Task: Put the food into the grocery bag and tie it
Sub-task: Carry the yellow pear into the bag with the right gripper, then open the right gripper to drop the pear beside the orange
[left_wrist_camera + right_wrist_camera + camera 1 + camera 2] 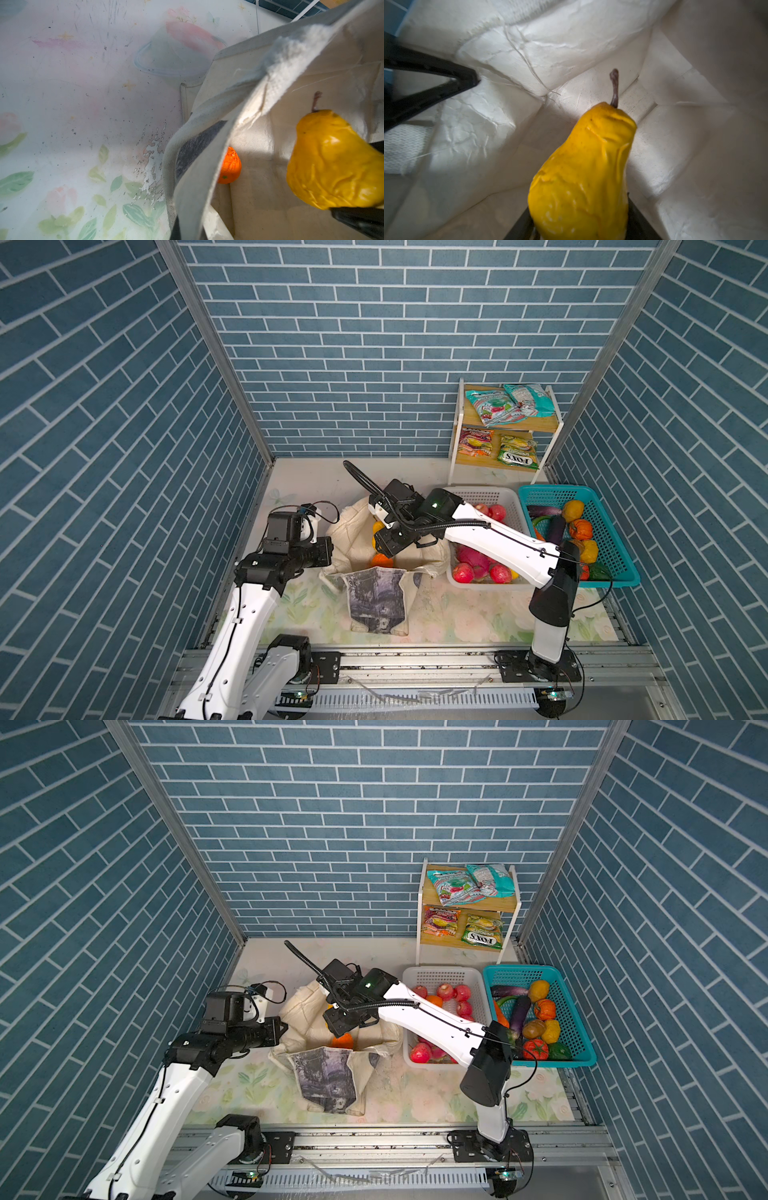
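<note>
The cream grocery bag (pixel 353 531) (pixel 303 1006) stands open mid-table, its grey printed panel (pixel 376 601) toward the front. My left gripper (pixel 330 549) (pixel 284 1027) is shut on the bag's left rim (pixel 207 145); the fabric hides its jaws in the left wrist view. My right gripper (pixel 380 541) (pixel 579 228) reaches into the bag's mouth, shut on a yellow pear (pixel 581 176) (pixel 332 162) with its stem pointing toward the back of the bag. An orange (pixel 230 166) (pixel 380 560) lies on the bag's floor. More food lies in the baskets and on the shelf.
A white basket (pixel 511 493) with red apples (pixel 462 572) and pink dragon fruit sits right of the bag, under my right arm. Beside it is a teal basket (pixel 623 572) of mixed produce. A small wooden shelf (pixel 457 427) at the back right holds teal snack packets (pixel 507 406).
</note>
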Controlling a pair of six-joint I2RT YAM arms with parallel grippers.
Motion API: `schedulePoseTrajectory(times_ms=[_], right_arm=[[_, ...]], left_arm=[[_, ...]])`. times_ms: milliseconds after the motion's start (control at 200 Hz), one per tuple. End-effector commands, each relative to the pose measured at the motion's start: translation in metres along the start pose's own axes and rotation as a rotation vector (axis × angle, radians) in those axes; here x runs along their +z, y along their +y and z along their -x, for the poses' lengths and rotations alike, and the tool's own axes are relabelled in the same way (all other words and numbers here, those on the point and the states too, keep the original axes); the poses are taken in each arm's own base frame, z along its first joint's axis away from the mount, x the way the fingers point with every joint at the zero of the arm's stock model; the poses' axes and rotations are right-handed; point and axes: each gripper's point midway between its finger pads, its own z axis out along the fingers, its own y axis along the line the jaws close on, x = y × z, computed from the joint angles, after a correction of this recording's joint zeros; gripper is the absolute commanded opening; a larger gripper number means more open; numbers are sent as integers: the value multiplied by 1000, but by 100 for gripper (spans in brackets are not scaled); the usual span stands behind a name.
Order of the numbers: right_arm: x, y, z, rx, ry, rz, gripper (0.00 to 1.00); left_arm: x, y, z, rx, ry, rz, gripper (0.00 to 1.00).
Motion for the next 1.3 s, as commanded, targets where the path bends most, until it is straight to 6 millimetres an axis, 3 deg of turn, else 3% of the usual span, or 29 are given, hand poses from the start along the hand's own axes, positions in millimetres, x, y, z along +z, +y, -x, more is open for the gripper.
schedulePoseTrajectory(times_ms=[0, 625, 1050, 1295], right_arm=[[6, 1, -1, -37, 26, 14, 55], [56, -28, -26, -12, 141, -48, 57], [90, -37, -35, -81, 129, -64, 67], [93, -42, -33, -106, 112, -94, 76]], left_arm=[[-1, 1, 0, 6, -16, 0, 0], [-2, 0, 1, 10, -20, -5, 0], [-2, 0, 1, 9, -23, -5, 0], [-2, 0, 1, 10, -23, -7, 0]])
